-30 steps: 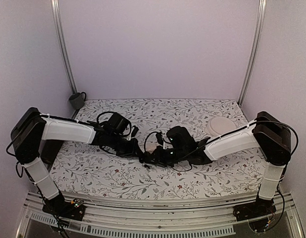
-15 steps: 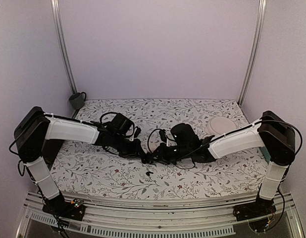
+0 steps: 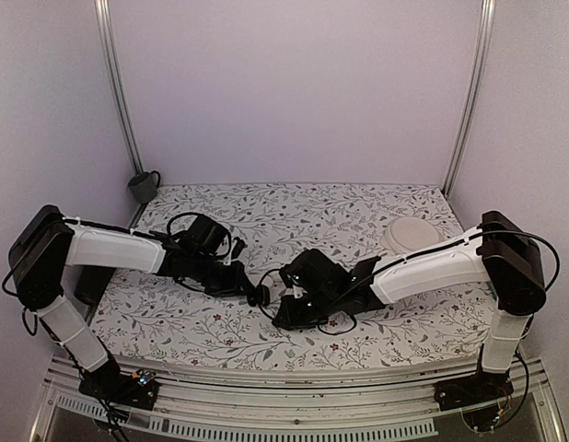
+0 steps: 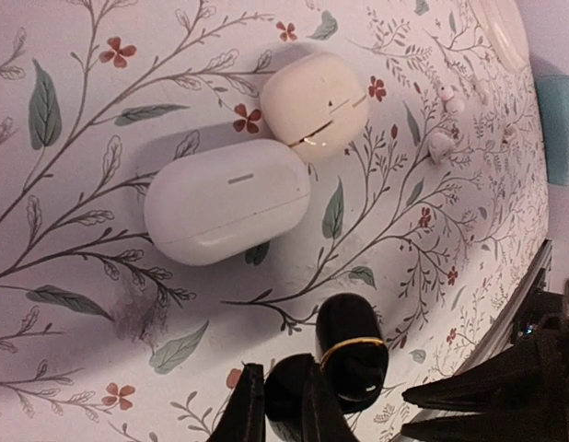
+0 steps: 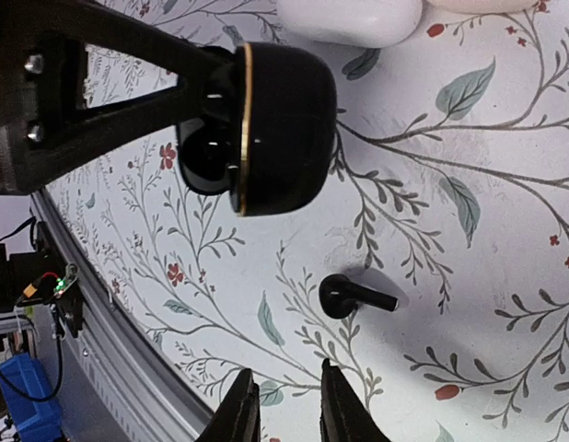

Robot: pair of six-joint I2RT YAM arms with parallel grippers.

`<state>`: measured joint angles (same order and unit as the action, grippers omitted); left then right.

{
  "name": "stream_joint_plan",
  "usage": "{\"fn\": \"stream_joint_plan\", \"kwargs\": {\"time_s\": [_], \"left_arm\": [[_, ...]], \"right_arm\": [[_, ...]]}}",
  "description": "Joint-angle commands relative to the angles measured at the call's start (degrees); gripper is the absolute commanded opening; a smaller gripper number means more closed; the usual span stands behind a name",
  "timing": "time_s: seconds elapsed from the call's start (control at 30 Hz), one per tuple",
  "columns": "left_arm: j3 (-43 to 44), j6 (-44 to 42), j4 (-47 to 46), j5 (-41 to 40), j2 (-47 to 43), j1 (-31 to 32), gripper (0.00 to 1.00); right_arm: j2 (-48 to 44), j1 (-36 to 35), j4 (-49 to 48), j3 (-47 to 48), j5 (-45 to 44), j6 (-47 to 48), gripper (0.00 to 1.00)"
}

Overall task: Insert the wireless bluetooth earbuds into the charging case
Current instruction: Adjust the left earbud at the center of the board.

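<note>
While the left fingers (image 4: pixel 250 414) were clenched on the charging case (image 4: pixel 352 364), pinching it by one side so that its glossy black shell and thin gold band stuck out past their tips, the right fingers (image 5: pixel 240 410) stood a little parted with nothing between them. Just beyond those parted tips a black earbud (image 5: pixel 349 295) lay flat on the desk (image 3: pixel 220 331). It was near the case but clear of it, its short stem pointing away from the case. The second earbud I could not make out. Whether the case rested on the flowered cloth or hung just over it, I could not tell. Behind the case, two white pebble-shaped cases (image 4: pixel 227 200) sat side by side, touching or nearly so, and four tiny white earbuds (image 4: pixel 441 143) lay farther off. Both arms reached in toward the middle of the desk, their wrists almost meeting. A round white dish (image 3: pixel 409 235) sat toward the far right, and a grey cup (image 3: pixel 144 186) stood at the far left corner.
</note>
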<state>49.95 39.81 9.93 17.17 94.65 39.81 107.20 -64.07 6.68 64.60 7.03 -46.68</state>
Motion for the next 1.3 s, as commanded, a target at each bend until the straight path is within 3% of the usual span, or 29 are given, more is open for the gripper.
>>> {"fn": "stream_joint_plan", "kwargs": {"time_s": [0.0, 0.13, 0.67, 0.87, 1.0, 1.27], "left_arm": [[-1.8, -2.2, -1.8, -0.4, -3.1, -1.2, 0.00], [-3.3, -2.4, -2.7, 0.2, -4.7, -2.0, 0.00], [-3.6, -3.1, -3.8, 0.1, -6.7, -2.7, 0.00], [-3.1, -2.9, -4.0, -0.4, -6.8, -2.8, 0.00], [-3.5, -2.7, -4.3, -0.8, -6.9, -2.8, 0.00], [-3.3, -3.5, -4.0, -0.8, -6.7, -3.1, 0.00]], "right_arm": [[2.7, -0.7, 8.8, 2.7, -5.9, -0.7, 0.14], [3.3, -0.7, 10.8, 3.2, -7.4, -2.5, 0.08], [11.3, 5.2, 9.3, 11.0, -3.9, 1.5, 0.09], [11.8, 5.6, 9.9, 13.9, -3.6, 5.3, 0.15], [6.9, 5.4, 8.7, 9.7, -5.1, 5.5, 0.18], [3.4, -1.3, 13.2, 9.7, -11.2, -0.1, 0.39]]}}
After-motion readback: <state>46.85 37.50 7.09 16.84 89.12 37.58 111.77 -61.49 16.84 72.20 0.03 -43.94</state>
